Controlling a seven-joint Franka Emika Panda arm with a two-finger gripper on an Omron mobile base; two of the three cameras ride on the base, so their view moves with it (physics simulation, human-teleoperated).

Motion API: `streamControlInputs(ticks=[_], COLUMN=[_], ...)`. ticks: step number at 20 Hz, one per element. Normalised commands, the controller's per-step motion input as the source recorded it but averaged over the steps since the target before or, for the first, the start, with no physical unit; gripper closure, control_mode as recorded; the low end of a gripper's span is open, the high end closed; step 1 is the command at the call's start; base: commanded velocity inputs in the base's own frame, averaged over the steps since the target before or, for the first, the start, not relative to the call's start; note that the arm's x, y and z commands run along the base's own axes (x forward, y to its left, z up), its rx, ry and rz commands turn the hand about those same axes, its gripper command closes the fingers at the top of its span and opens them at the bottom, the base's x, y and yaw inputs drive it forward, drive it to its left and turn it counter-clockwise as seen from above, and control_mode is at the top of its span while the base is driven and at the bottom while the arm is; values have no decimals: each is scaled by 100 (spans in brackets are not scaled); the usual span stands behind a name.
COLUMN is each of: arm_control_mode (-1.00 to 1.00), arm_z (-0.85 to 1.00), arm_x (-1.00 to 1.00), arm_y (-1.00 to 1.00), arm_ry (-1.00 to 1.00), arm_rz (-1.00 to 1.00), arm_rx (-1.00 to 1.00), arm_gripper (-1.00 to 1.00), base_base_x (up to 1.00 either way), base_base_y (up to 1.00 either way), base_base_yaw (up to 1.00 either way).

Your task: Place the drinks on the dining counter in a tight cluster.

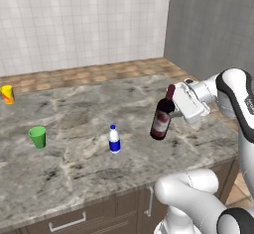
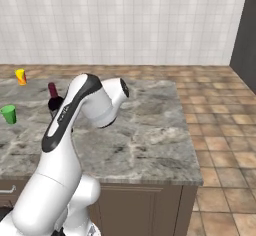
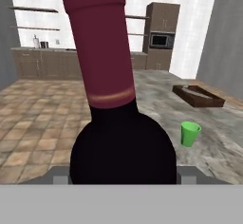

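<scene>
Dining counter: broad grey-brown marbled stone countertop is looking smooth, faintly polished.
Wine bottle: dark glassy bottle is showing a matt maroon foil neck.
Green cup: small plastic-looking tumbler is appearing matt.

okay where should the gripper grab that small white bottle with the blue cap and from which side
Grip the small white bottle around its body just above the label, coming in level from the right, where the gripper already is. It stands upright and apart, the green cup well to its left.

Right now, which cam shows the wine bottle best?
Left base view: the whole wine bottle shows, tilted, label visible, end effector at its neck. Right base view catches just its cap and shoulder behind the arm. Hand view is a close-up of neck and shoulder.
</scene>
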Motion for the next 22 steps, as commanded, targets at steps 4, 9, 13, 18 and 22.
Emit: streamControlInputs(ticks=[4,9,13,18,22], arm_control_mode=[100,100,-100,-100,-100], arm_z=[0,0,0,4,6], arm_x=[0,0,1,43,80], arm_y=[0,0,0,8,27], arm_ry=[0,0,0,19,30], arm_rz=[0,0,0,0,0], arm_rx=[0,0,0,-3,-8], arm_gripper=[100,100,100,100,100], base_base_x=[0,0,0,0,0], base_base_y=[0,0,0,0,0], base_base_yaw=[0,0,0,0,0])
